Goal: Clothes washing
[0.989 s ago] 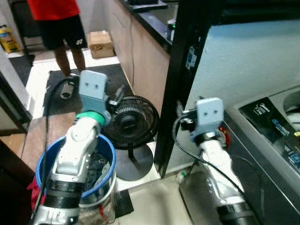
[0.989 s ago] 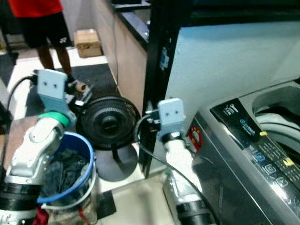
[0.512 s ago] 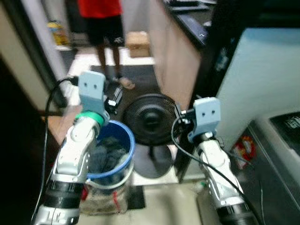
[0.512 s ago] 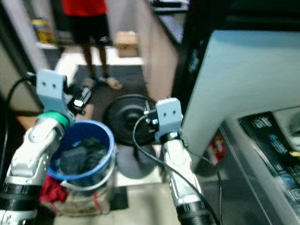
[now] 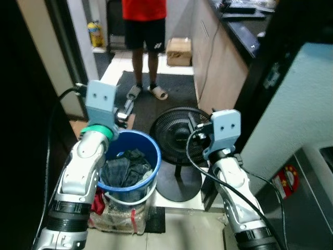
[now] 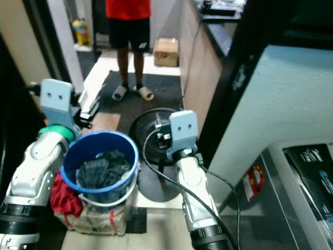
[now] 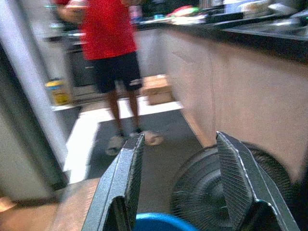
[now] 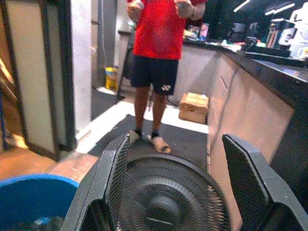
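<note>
A blue laundry bucket [image 5: 130, 166] heaped with dark clothes [image 5: 125, 165] stands on the floor below and just inward of the left gripper [image 7: 178, 187], whose fingers [image 7: 122, 183] are spread apart and hold nothing. That arm looks the nearer of the two to the load: its wrist hangs over the bucket's outer rim, while the fingers point forward past the far rim, so the clothes lie beneath and behind the fingertips and not between them. A red garment [image 6: 66, 195] spills against the bucket's outer side, above a patterned bag [image 5: 117, 219] at its base. The right gripper [image 8: 185, 192], likewise open and empty, is held up on the bucket's other side and aimed at a black floor fan [image 5: 179, 140] standing just beyond the bucket. The washing machine [image 6: 307, 192] sits at the robot's right, well apart from the bucket. Farther off, a person [image 5: 145, 31] in a red shirt and dark shorts stands on a dark mat [image 5: 171, 101], with a cardboard box [image 5: 179, 51] on the floor nearby. Judged from this, the left arm must dip and draw back to reach the clothes.
</note>
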Motion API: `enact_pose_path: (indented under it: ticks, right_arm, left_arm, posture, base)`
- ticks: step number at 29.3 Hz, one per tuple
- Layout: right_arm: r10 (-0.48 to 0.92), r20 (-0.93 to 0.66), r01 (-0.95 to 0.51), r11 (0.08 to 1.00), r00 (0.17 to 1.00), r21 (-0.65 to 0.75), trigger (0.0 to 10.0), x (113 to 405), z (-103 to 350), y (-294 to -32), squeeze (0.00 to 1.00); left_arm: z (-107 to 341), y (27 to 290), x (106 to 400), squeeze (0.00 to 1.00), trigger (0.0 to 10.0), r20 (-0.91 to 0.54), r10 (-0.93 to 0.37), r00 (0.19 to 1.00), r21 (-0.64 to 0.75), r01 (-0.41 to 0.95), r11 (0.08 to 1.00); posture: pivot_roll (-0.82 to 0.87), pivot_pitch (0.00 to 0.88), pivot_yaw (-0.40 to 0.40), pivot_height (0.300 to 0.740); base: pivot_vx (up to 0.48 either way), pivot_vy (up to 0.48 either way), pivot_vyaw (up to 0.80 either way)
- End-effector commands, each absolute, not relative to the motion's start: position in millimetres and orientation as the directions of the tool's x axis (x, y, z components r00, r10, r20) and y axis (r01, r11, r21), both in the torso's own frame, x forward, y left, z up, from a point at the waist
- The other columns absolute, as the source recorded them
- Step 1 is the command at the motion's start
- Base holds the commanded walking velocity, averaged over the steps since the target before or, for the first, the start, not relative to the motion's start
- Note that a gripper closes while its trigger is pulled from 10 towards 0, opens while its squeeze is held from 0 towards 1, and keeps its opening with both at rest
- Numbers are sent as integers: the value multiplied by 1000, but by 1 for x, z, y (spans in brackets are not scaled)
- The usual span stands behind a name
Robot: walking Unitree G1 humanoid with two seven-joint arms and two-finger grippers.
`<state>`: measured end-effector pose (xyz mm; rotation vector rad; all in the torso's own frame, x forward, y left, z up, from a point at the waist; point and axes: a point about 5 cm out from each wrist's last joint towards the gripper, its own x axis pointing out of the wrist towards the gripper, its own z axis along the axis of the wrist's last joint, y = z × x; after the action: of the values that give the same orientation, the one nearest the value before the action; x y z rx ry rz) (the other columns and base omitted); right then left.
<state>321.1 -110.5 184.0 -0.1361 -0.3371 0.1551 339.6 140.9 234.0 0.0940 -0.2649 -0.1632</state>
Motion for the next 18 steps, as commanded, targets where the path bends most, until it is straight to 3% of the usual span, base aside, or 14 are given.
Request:
enact_pose_path:
  ticks: [1, 3, 12, 18]
  right_arm:
    - [175, 323, -129, 979, 930, -157, 10000, 322, 186, -108, 0]
    - [168, 323, -124, 980, 931, -154, 10000, 322, 186, -109, 0]
    - [163, 332, -127, 984, 929, -128, 10000, 322, 188, -110, 0]
    - [173, 332, -138, 982, 927, -126, 10000, 322, 188, -109, 0]
  left_arm:
    - [231, 147, 341, 0, 10000, 238, -154, 959, 112, 130, 985]
    - [231, 147, 341, 0, 10000, 237, -155, 959, 112, 131, 985]
    - [230, 146, 342, 0, 10000, 233, -152, 961, 116, 128, 985]
    - [228, 146, 343, 0, 10000, 220, -141, 965, 121, 116, 986]
  posture:
    - [55, 0, 34, 740]
    - [54, 0, 34, 740]
    - [54, 0, 35, 740]
    - [54, 0, 35, 740]
  base:
    - [480, 0, 794]
    - [480, 0, 794]
    - [463, 0, 0]
    - [0, 0, 0]
